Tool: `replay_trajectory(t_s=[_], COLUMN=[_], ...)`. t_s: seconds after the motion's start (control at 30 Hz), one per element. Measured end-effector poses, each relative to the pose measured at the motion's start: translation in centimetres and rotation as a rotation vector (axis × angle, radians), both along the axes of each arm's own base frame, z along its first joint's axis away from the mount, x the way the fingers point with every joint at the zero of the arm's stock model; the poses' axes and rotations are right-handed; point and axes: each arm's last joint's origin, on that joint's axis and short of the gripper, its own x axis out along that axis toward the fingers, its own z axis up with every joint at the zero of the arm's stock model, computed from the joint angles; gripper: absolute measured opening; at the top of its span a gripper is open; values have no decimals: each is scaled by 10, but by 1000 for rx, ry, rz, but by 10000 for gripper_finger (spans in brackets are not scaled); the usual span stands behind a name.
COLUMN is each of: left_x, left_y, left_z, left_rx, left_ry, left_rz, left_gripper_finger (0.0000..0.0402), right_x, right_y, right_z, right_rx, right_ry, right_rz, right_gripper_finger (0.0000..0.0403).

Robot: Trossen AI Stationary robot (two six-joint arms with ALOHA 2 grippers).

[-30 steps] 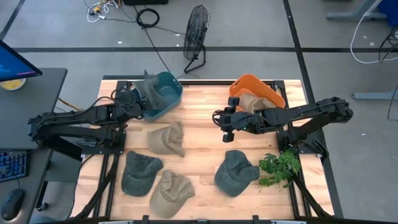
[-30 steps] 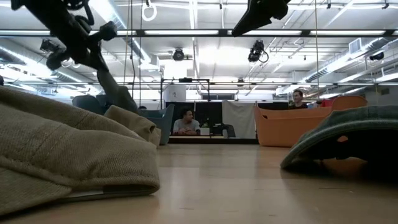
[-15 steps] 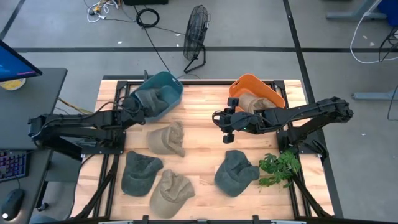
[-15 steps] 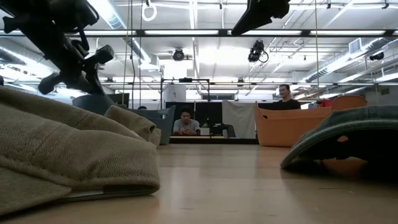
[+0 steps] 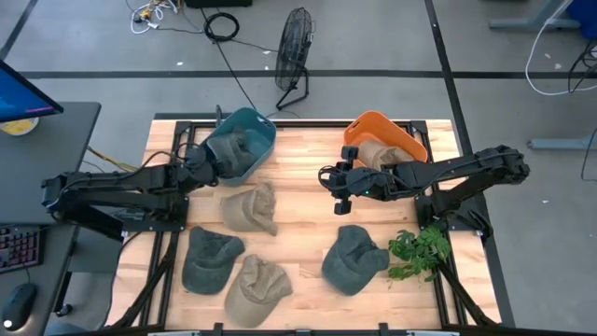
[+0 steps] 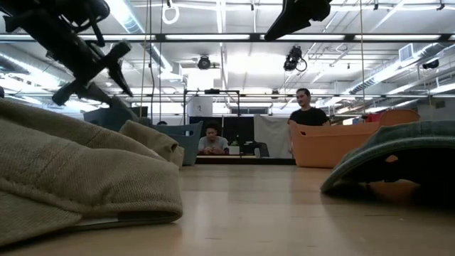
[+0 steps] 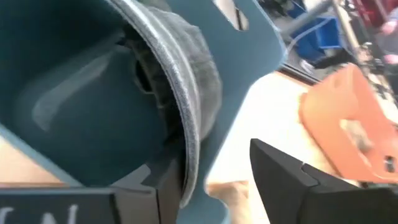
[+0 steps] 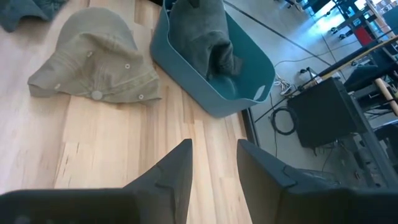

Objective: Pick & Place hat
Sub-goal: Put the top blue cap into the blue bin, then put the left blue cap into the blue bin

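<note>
A grey-green hat (image 5: 233,147) lies in the teal bin (image 5: 254,128) at the table's far left, one edge (image 7: 194,93) draped over the bin's rim. My left gripper (image 5: 198,166) stands open at the bin's near-left side, its fingers on either side of that rim (image 7: 214,158). My right gripper (image 5: 336,191) hangs open over mid-table, nothing between its fingers (image 8: 214,149). Several more hats lie flat on the table: tan (image 5: 250,207), dark green (image 5: 210,257), tan (image 5: 254,287), dark green (image 5: 353,259). My left gripper stands open about the hat's draped edge (image 7: 189,168) on the bin's rim. One finger (image 7: 165,190) is close beside that edge. Whether it touches the hat or the bin, I cannot tell.
An orange bin (image 5: 403,140) with a tan hat (image 5: 373,152) inside stands at the far right. A green plant sprig (image 5: 420,250) lies near the right edge. Bare wood shows between the bins and at mid-table. People stand and sit beyond the table (image 6: 306,117).
My left gripper has opened and let go of the grey-green hat, which hung below it and now lies in the teal bin. The gripper has come down and drawn back a little toward the table's near side.
</note>
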Motion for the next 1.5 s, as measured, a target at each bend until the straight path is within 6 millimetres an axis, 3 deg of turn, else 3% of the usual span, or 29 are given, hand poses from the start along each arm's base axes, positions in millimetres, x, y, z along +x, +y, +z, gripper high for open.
replay_trajectory(t_s=[0.23,0.57,0.73,0.9,1.17,1.4,1.5], left_x=[-1,-15,-16,4,44,51,52], left_y=[-2,-8,-17,-28,-60,-100,-119], left_z=[47,132,158,156,119,78,67], left_rx=[91,213,197,124,-133,-391,-438], left_ry=[-25,-88,-175,-140,100,485,575], left_rz=[-80,-216,-371,-551,-942,-1203,-1285], left_gripper_finger=[191,177,177,177,177,177,177], right_x=[0,0,0,0,0,0,0], right_y=[0,0,0,0,1,1,1], right_z=[0,0,0,0,0,-1,-1], right_rx=[0,-3,-5,-5,17,24,24], right_ry=[0,3,4,4,5,7,8], right_rz=[0,2,4,3,25,36,36], right_gripper_finger=[130,130,130,130,130,130,130])
